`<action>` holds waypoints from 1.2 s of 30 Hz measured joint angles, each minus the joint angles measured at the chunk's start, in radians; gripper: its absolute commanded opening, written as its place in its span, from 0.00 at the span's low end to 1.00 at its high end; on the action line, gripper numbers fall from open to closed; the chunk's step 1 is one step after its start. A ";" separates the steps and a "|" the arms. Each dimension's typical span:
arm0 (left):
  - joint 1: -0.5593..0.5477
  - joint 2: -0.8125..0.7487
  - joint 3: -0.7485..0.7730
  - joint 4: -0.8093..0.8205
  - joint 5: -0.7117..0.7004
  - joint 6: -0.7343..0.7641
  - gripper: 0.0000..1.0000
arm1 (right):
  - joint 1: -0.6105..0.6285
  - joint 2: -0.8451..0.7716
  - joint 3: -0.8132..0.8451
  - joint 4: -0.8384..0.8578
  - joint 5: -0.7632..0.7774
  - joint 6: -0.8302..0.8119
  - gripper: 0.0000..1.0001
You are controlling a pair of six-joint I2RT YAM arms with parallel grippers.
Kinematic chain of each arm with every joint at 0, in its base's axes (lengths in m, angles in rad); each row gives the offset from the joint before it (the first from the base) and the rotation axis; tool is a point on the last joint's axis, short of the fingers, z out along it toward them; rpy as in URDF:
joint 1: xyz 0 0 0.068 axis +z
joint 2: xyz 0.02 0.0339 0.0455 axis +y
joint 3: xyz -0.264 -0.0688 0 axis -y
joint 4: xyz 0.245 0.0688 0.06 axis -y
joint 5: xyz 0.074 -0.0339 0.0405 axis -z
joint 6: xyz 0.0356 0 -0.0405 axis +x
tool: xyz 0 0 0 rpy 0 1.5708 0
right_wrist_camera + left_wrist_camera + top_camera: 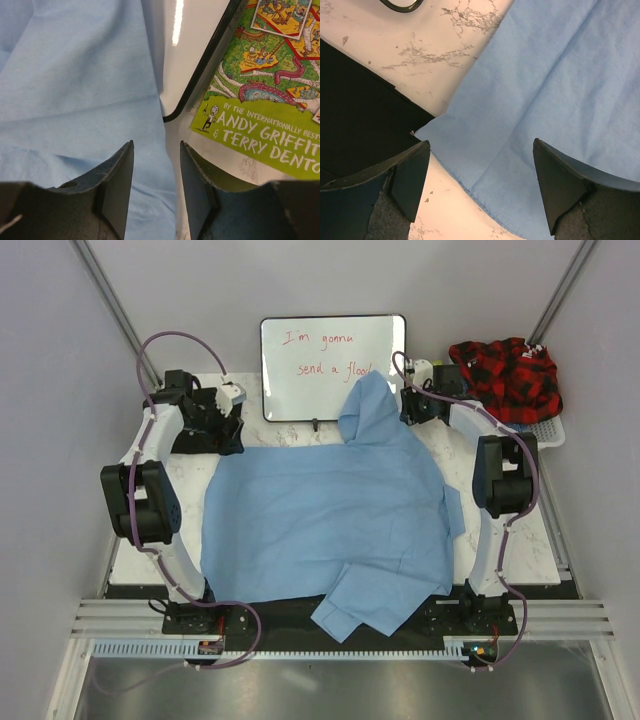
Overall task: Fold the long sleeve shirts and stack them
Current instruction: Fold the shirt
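1. Left arm point(150, 490): rises from its base at the near left edge, elbow bent outward, forearm reaching toward the far left of the table point(520, 540).

2. Left gripper point(222, 430): pointed down over the far left corner of the shirt. In the left wrist view the left gripper point(480, 150) has its fingers spread wide, with nothing between them. The cloth corner lies flat below the gap. The left finger is over bare marble table point(420, 50), the right one over cloth. A flat black area point(355, 115) borders the corner; what it is cannot be told.

3. Light blue shirt point(330, 520): spread across the middle of the table between the two arms. One part runs up toward the far right and overlaps the lower right corner of the whiteboard. Another part hangs over the near edge. Also seen from the left wrist point(560, 75) and the right wrist point(75, 90).

4. Whiteboard point(330, 350): upright at the far edge, red handwriting on it. Its dark-framed corner point(195, 45) shows just beside the cloth.

5. Right gripper point(408, 408): just beside the shirt's far right part. In the right wrist view the right gripper point(156, 145) has its fingers partly apart, holding nothing. The shirt's edge lies below the gap.

6. Right arm point(500, 480): elbow bent outward, forearm reaching to the far right.

7. Book point(265, 115): green illustrated cover, lying beside the whiteboard.

8. Red and black plaid garment point(505, 375): heaped at the far right on a white basket point(545, 430).
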 measured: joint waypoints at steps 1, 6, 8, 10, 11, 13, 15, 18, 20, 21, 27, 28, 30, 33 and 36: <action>0.001 0.000 0.001 0.001 0.000 0.000 0.91 | 0.000 0.008 0.000 0.013 -0.001 0.000 0.49; 0.006 0.000 0.002 0.003 0.000 0.000 0.91 | 0.001 0.047 0.000 0.040 -0.009 -0.001 0.48; 0.008 0.000 0.002 0.003 -0.001 0.000 0.91 | 0.002 0.054 0.000 0.042 -0.013 -0.002 0.48; 0.011 0.000 0.002 0.006 -0.001 0.000 0.91 | 0.002 0.057 -0.002 0.047 -0.014 -0.005 0.48; 0.013 0.000 0.002 0.006 -0.002 0.000 0.91 | 0.002 0.057 -0.005 0.049 -0.015 -0.008 0.48; 0.016 0.000 0.002 0.006 -0.004 0.000 0.91 | 0.002 0.058 -0.008 0.052 -0.016 -0.012 0.48; 0.018 0.001 0.002 0.006 -0.007 0.000 0.91 | 0.002 0.061 -0.008 0.053 -0.017 -0.013 0.48; 0.018 0.002 0.002 0.006 -0.008 0.000 0.91 | 0.002 0.072 -0.009 0.059 -0.020 -0.015 0.47; 0.019 0.004 0.002 0.007 -0.009 0.000 0.91 | 0.002 0.081 -0.010 0.058 -0.022 -0.016 0.47; 0.019 0.008 0.004 0.007 -0.009 0.000 0.91 | 0.002 0.086 -0.010 0.058 -0.026 -0.016 0.45; 0.031 0.051 0.024 0.014 -0.011 0.000 0.89 | 0.002 0.092 -0.012 0.061 -0.046 -0.023 0.24; 0.035 0.060 0.029 0.016 -0.013 0.000 0.89 | 0.002 0.092 -0.014 0.063 -0.049 -0.026 0.20; 0.041 0.077 0.040 0.021 -0.020 0.001 0.85 | 0.002 0.092 -0.024 0.067 -0.059 -0.035 0.08; 0.047 0.115 0.076 0.025 -0.035 0.007 0.82 | 0.002 0.092 -0.036 0.066 -0.066 -0.046 0.00; 0.050 0.162 0.118 0.039 -0.036 0.037 0.80 | 0.002 0.088 -0.039 0.066 -0.072 -0.051 0.00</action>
